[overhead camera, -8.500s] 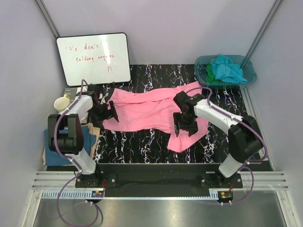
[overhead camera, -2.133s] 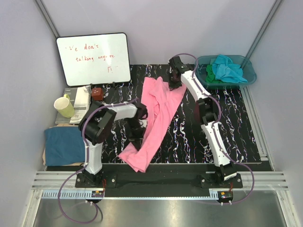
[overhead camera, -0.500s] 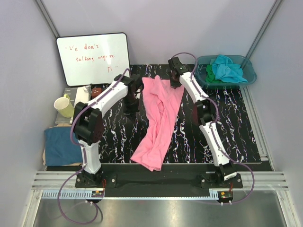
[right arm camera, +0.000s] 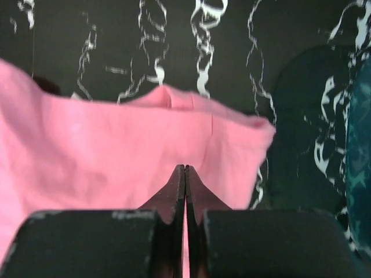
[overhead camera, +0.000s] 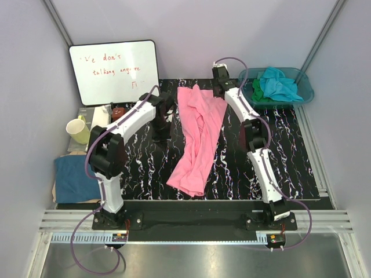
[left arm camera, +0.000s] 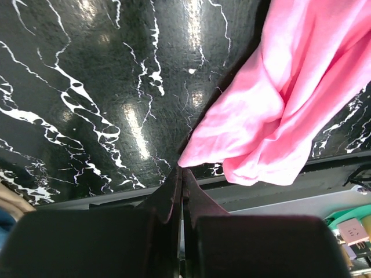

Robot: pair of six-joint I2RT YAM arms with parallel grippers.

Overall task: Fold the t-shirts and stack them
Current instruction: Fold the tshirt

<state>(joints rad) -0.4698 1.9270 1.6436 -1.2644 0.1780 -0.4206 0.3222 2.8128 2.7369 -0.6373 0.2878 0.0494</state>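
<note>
The bright pink t-shirt (overhead camera: pixel 199 130) lies as a long strip on the black marbled table, from the far edge down to the near edge. My right gripper (overhead camera: pixel 218 91) is at its far right corner, shut on the pink cloth (right arm camera: pixel 116 145); the fingertips (right arm camera: pixel 185 167) sit over the fabric. My left gripper (overhead camera: pixel 161 138) is just left of the shirt, shut with nothing in it. From the left wrist its tip (left arm camera: pixel 181 169) lines up with the shirt's near end (left arm camera: pixel 255 156). Turquoise (overhead camera: pixel 278 81) and green (overhead camera: pixel 258 91) t-shirts lie in the basin. A dark blue one (overhead camera: pixel 75 176) lies folded at the left.
The teal plastic basin (overhead camera: pixel 305 94) stands at the far right corner, showing at the right edge of the right wrist view (right arm camera: pixel 359 174). A whiteboard (overhead camera: pixel 114 70) leans at the far left, with a yellow mug (overhead camera: pixel 78 128) and a small brown box (overhead camera: pixel 119 113) beside it.
The right gripper has drawn the shirt's far edge further back, so the pink t-shirt lies straighter and flatter. Two seconds ago the left gripper was by the shirt's near part; it has since moved farther back.
</note>
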